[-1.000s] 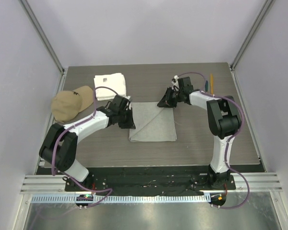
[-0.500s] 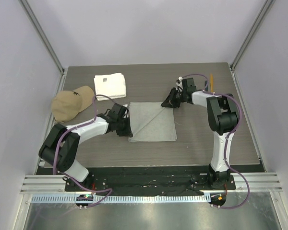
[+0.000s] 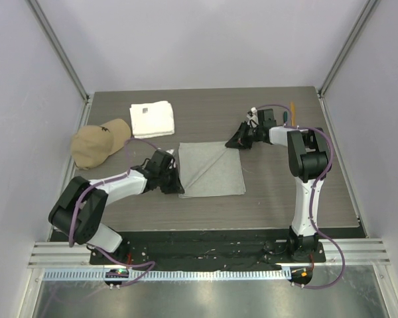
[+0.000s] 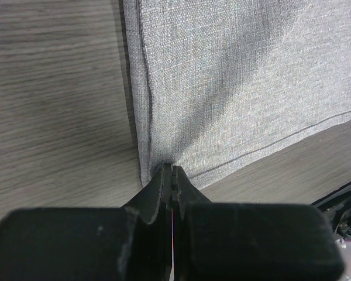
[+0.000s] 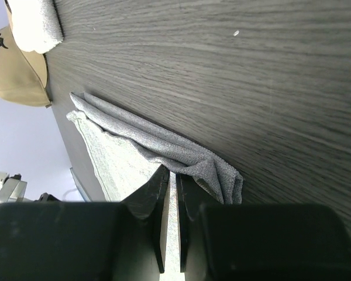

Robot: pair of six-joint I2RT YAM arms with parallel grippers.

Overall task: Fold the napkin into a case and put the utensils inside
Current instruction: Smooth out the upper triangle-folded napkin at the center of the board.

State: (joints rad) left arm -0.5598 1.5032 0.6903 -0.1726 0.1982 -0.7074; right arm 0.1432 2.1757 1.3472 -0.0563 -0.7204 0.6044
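Our left hand (image 4: 171,171) is clamped tight on the napkin's (image 3: 212,171) near left corner. Our right hand (image 5: 171,175) looks pinched on its bunched far right corner. The napkin lies flat mid-surface (image 3: 272,192) between them. We judge the thin cloth could slip from either pinch, or crease crooked if one hand pulls harder. We count two hands, one napkin, one towel (image 3: 152,118), one cap (image 3: 99,141) and two utensils (image 3: 292,110) beyond the right arm; we cannot see a third.
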